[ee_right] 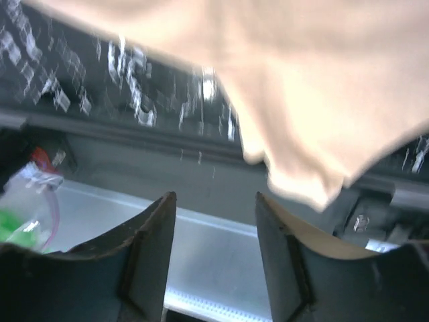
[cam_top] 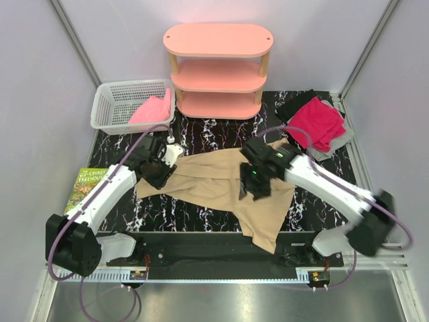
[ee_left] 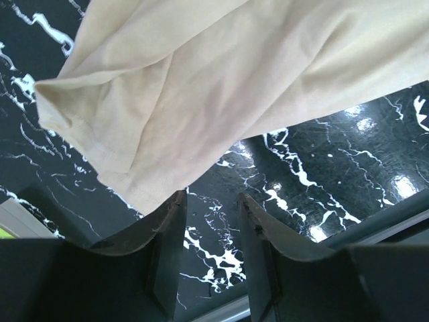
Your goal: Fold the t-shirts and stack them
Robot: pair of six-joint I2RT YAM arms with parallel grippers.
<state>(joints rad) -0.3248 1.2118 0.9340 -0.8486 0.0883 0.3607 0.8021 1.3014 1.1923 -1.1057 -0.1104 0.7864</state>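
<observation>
While left end effector (ee_left: 212, 198) gapes, tan t-shirt (cam_top: 221, 188) lies rumpled.

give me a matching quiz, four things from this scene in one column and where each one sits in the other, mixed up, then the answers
Things
1. tan t-shirt
2. light pink t-shirt
3. magenta-red t-shirt
4. green book

Places
A. far right corner of the table
B. left edge of the table
C. inside the white basket
D. spread across the middle of the table

Pairs: 1-D, 2-C, 3-A, 4-B
</observation>
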